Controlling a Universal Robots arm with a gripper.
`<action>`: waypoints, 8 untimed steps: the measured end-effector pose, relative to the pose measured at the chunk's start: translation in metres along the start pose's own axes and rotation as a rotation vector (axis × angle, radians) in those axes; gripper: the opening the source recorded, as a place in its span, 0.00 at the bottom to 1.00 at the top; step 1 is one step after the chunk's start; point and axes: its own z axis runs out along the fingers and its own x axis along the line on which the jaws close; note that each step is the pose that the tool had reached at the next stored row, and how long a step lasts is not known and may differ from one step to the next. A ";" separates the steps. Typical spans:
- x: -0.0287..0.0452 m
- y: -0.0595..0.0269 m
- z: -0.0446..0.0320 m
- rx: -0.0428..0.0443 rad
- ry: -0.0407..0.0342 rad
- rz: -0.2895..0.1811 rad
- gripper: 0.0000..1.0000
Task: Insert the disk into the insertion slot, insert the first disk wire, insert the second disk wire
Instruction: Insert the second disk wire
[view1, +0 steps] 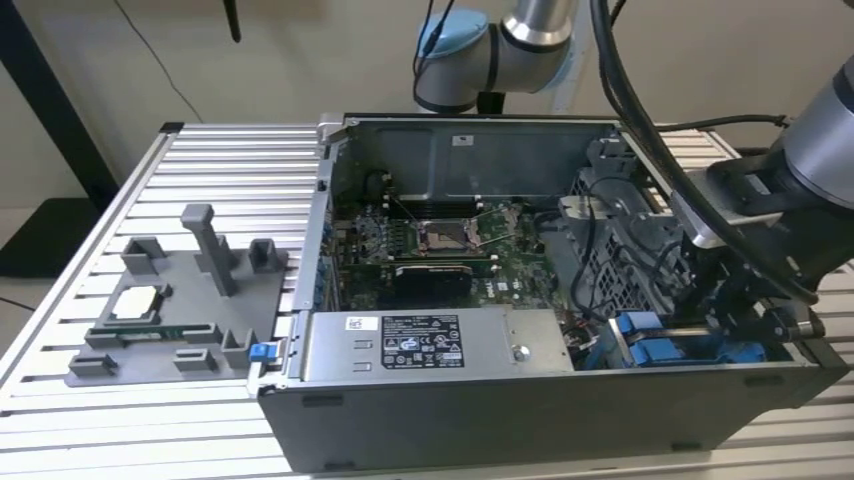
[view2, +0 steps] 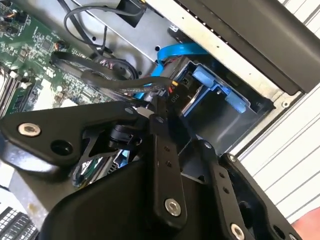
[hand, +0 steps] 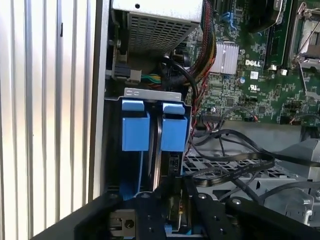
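The disk (view2: 191, 101) sits in the insertion slot (hand: 152, 93) at the case's front corner, on the exterior view's right. Its blue carrier (view2: 212, 80) frames it. Two blue carrier tabs (hand: 135, 131) stand side by side in the slot. My gripper (view2: 152, 107) reaches down into this corner with its fingers (view2: 161, 145) open near a black disk wire connector (view2: 171, 95) at the disk's rear edge. A blue flat wire (view2: 177, 50) curves in just behind it. In the first wrist view the gripper (hand: 175, 212) hangs right over the slot's inner end.
Loose black cables (hand: 235, 160) loop over the perforated drive cage (view1: 607, 270) beside the slot. The motherboard (view1: 427, 240) fills the case floor, and the power supply (view1: 427, 342) lies along the front wall. A grey fixture tray (view1: 174, 320) rests on the slatted table (view1: 227, 170).
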 end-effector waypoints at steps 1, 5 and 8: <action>-0.0007 -0.0003 -0.0043 -0.0001 0.0014 0.000 1.00; -0.0032 -0.0012 -0.0183 -0.0001 0.0014 0.000 1.00; -0.0046 -0.0018 -0.0259 -0.0001 0.0015 0.000 1.00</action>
